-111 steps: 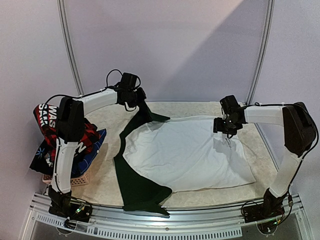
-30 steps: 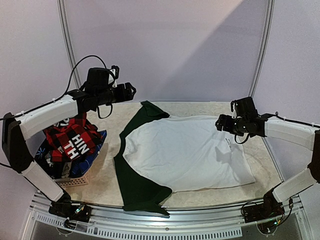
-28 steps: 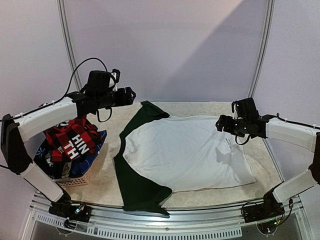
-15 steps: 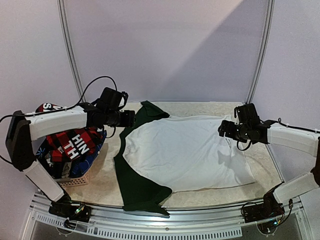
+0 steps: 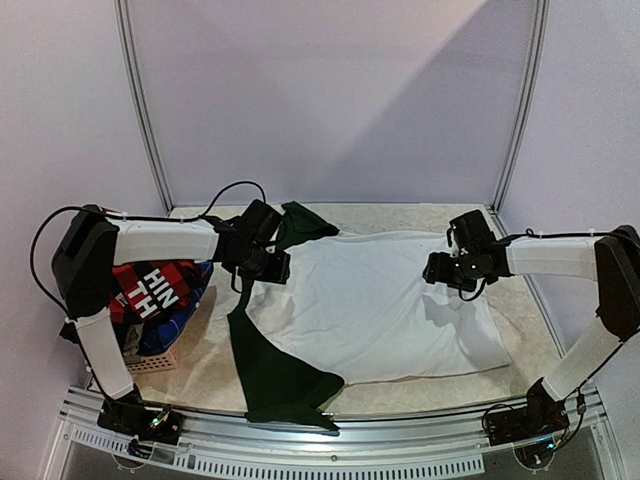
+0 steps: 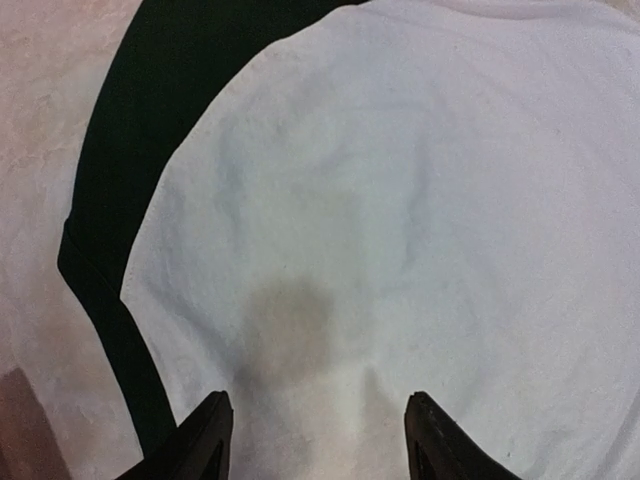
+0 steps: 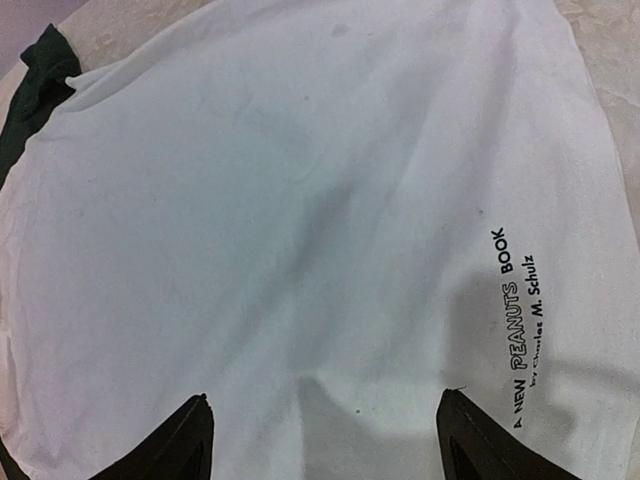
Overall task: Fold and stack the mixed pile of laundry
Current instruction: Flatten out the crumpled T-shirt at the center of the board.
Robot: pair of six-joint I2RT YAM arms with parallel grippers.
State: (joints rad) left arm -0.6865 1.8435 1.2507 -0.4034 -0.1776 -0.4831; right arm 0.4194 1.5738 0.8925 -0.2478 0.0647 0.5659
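Left hand (image 6: 315, 438) agape over T-shirt (image 6: 420, 200) (white, green sleeves); right hand (image 7: 325, 428) likewise.

Basket (image 5: 150, 362) mostly buried under pile (image 5: 175, 310); only a near corner shows. Lettering (image 5: 155, 283) partly behind left arm (image 5: 160, 240).

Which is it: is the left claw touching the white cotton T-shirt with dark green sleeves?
Cannot tell. In the left wrist view the left gripper hangs open over the white cotton T-shirt, but neither contact nor a gap shows plainly.
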